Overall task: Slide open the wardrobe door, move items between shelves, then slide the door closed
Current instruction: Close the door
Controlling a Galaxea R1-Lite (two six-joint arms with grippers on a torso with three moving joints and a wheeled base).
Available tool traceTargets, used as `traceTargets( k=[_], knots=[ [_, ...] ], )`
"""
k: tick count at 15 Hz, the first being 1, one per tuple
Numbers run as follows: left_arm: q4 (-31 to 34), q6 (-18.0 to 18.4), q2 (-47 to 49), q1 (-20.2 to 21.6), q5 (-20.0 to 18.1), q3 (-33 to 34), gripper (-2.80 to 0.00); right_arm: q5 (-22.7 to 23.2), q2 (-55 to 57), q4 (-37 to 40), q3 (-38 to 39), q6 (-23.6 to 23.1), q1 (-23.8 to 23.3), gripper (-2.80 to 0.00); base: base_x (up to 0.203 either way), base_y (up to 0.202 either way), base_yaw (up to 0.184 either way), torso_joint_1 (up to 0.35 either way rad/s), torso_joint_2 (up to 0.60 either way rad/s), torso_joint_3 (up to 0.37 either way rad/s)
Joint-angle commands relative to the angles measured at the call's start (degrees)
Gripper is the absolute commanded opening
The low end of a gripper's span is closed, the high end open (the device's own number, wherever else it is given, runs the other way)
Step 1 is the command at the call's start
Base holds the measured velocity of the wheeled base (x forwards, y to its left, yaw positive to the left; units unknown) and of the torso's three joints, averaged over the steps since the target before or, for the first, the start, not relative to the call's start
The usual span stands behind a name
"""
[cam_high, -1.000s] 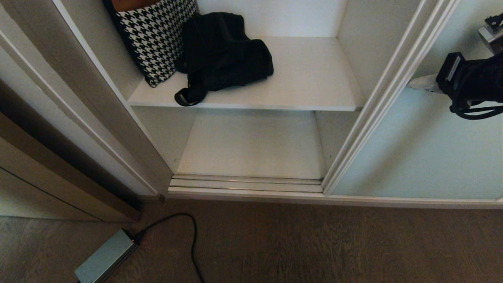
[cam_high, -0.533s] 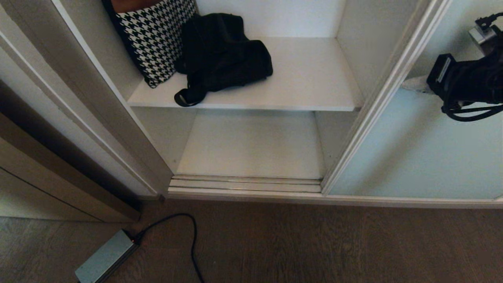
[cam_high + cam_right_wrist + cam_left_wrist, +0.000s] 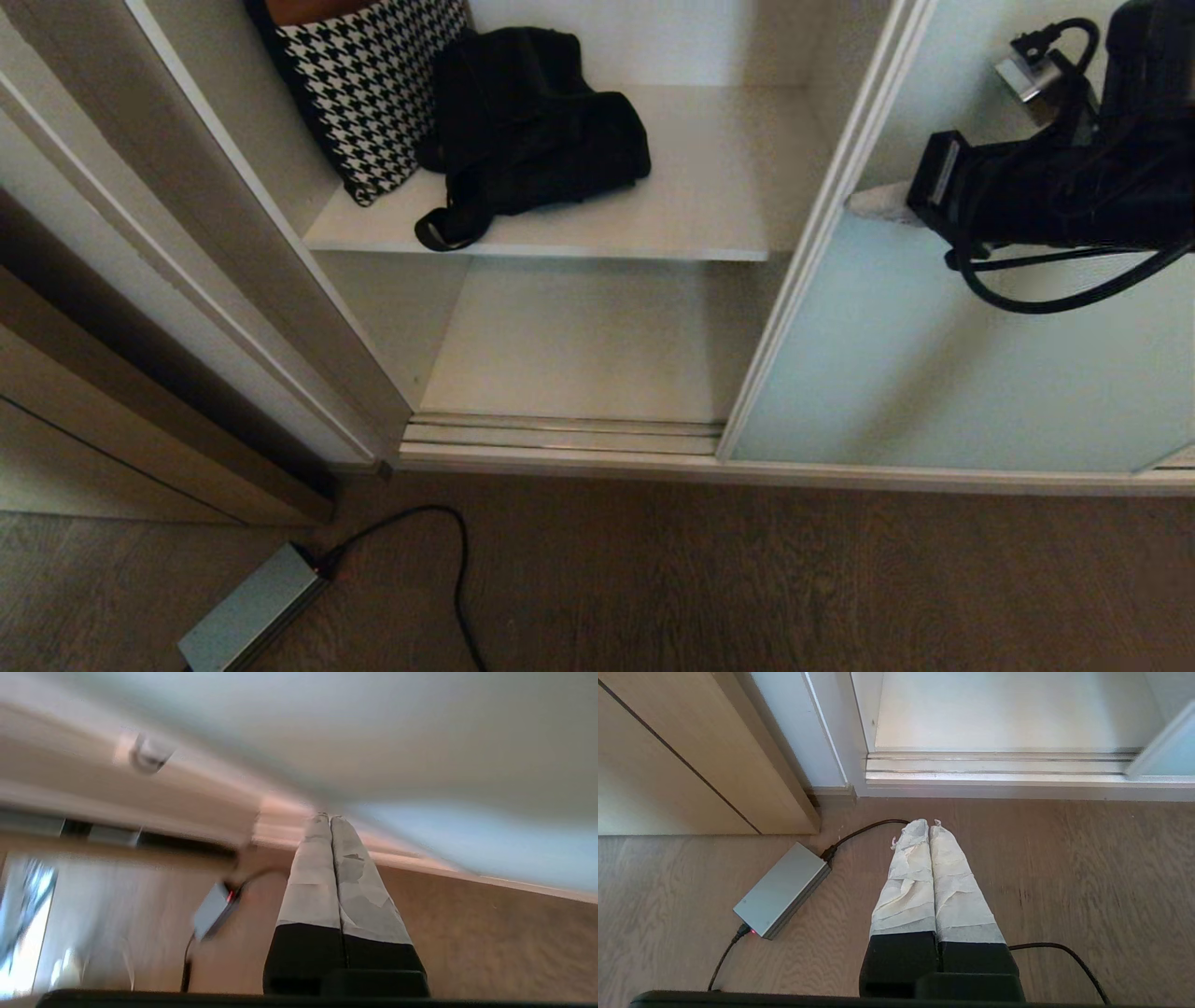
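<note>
The pale green sliding wardrobe door (image 3: 934, 373) covers the right part of the opening; its cream frame edge (image 3: 812, 233) runs across the upper shelf's right end. My right gripper (image 3: 854, 203) is shut, its white-wrapped tips lying against the glass just beside that frame edge. The same gripper (image 3: 330, 817) shows shut in the right wrist view, against the door (image 3: 420, 742). On the upper shelf (image 3: 691, 177) a houndstooth cushion (image 3: 369, 84) leans at the left with a black bag (image 3: 532, 131) next to it. The lower shelf (image 3: 579, 345) is bare. My left gripper (image 3: 927, 823) hangs shut above the floor.
A grey power brick (image 3: 247, 611) with a black cable (image 3: 457, 560) lies on the wooden floor in front of the wardrobe. The ridged floor track (image 3: 560, 437) runs along the wardrobe's front. A beige panel (image 3: 112, 411) stands at the left.
My right arm has swung left along the door's face, and the door has slid left with it, now covering the right end of both shelves. The left arm has stayed still.
</note>
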Motion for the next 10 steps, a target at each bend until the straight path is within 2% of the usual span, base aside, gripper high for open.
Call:
traceTargets(
  k=[1,5,7,10],
  knots=[
    [-0.02,0.02,0.08,0.02,0.00,0.00,-2.80,-0.77,-0.10,0.49,-0.07,-0.23,6.15,-2.80,0.000,0.000,0.000,0.000,0.00,0.000],
    [-0.02,-0.04,0.08,0.02,0.00,0.00,-2.80,-2.64,-4.96,0.56,2.32,-1.93,16.31,-2.80,0.000,0.000,0.000,0.000,0.00,0.000],
    [-0.02,0.02,0.08,0.02,0.00,0.00,-2.80,-3.07,-10.13,0.57,5.52,-3.31,17.81,-2.80,0.000,0.000,0.000,0.000,0.00,0.000],
    [-0.02,0.02,0.07,0.02,0.00,0.00,-2.80,-3.27,-19.67,0.91,10.03,-4.34,17.63,-2.80,0.000,0.000,0.000,0.000,0.00,0.000]
  ],
)
